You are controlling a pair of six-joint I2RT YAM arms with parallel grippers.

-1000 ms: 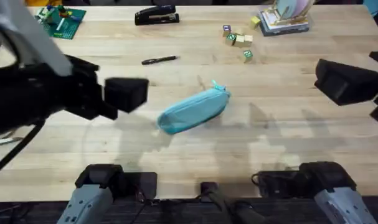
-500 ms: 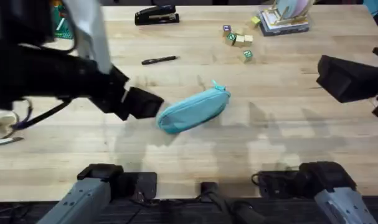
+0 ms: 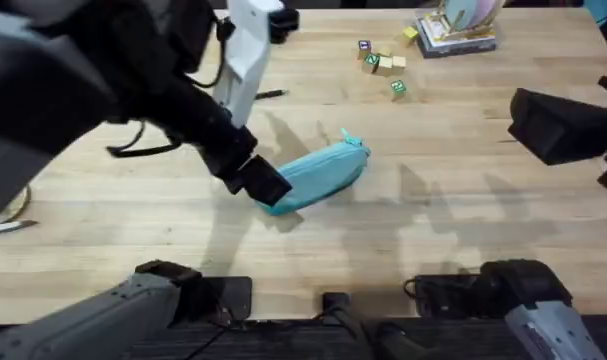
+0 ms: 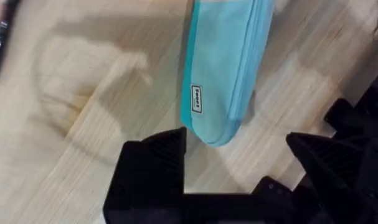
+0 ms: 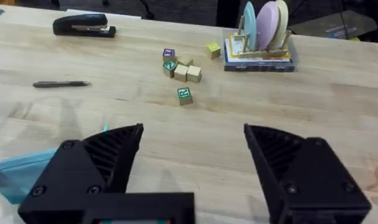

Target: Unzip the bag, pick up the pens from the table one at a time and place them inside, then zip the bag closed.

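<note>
The teal bag [image 3: 321, 172] lies slantwise in the middle of the table [image 3: 433, 240], its zipper looking closed and its pull tab [image 3: 349, 138] at the far right end. My left gripper [image 3: 263, 185] is open and hovers at the bag's near left end. In the left wrist view the bag [image 4: 223, 68] end lies between the black fingers [image 4: 154, 168]. A slim black pen [image 3: 272, 95] lies beyond the bag, partly covered by the left arm; it also shows as the pen [image 5: 61, 84]. My right gripper [image 3: 563, 125] hangs open at the right, empty, far from the bag [image 5: 17, 174].
A black stapler [image 5: 83, 26] sits at the far edge. Several small letter blocks [image 3: 381, 65] lie far right of centre, beside a rack of coloured plates [image 3: 458, 25]. The left arm looms large over the table's left half.
My left arm has swung right and forward, bringing its open gripper from left of the bag down to the bag's left end. The bag, pen and right arm have not moved.
</note>
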